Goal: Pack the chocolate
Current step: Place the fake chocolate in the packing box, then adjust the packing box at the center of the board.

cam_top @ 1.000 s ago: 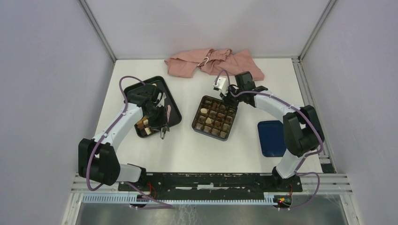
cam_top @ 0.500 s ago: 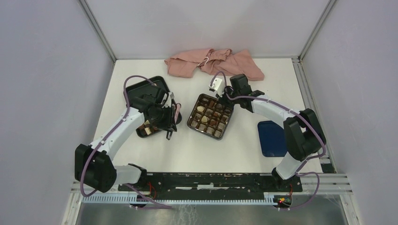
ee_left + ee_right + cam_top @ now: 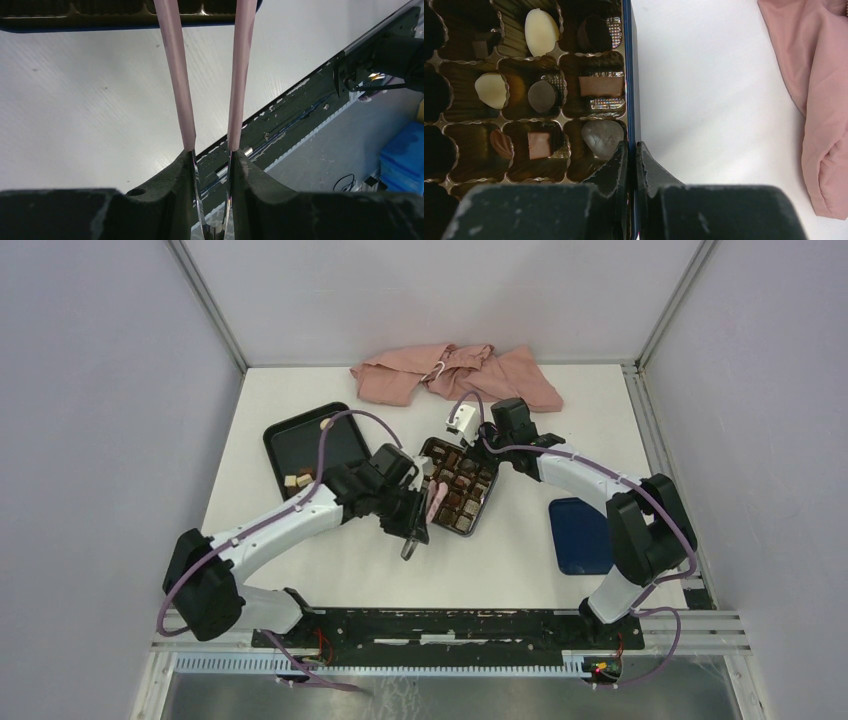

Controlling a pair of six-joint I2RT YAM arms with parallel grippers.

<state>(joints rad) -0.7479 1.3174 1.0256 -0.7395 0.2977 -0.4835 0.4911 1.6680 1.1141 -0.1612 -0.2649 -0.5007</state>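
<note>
Two grips matter here: the right gripper [image 3: 630,150] is pinched tight on the box [image 3: 629,60] wall near its one o'clock corner, steadying it. The left gripper [image 3: 211,155] is squeezed narrow on pink tongs [image 3: 176,80] that reach over the box's nine o'clock side. Whether the tips carry a piece cannot be told, as they are out of view. Most chocolate [image 3: 542,31] sits in the insert's cells; a few loose pieces [image 3: 298,480] lie on the black tray [image 3: 300,440], at nine o'clock of the box. Best to centre the tips over an empty cell, go low before easing the squeeze, then lift straight up clear of the neighbours
</note>
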